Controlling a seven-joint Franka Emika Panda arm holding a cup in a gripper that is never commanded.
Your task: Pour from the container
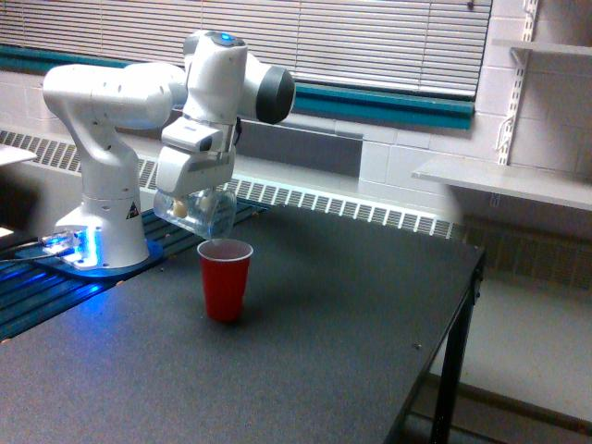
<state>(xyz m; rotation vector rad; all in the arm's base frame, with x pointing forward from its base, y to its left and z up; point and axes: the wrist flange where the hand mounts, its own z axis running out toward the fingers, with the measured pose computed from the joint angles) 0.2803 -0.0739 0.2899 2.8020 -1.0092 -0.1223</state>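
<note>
A red cup point(225, 279) stands upright on my dark counter point(305, 342), open end up, its inside pale. From the cup, window blinds point(351, 37) hang at about one o'clock, above a teal band point(388, 106) on the white block wall. Between the wall and the counter's far edge runs a slatted heater grille point(370, 211). At about two o'clock, white shelves point(504, 180) sit on wall rails.
</note>
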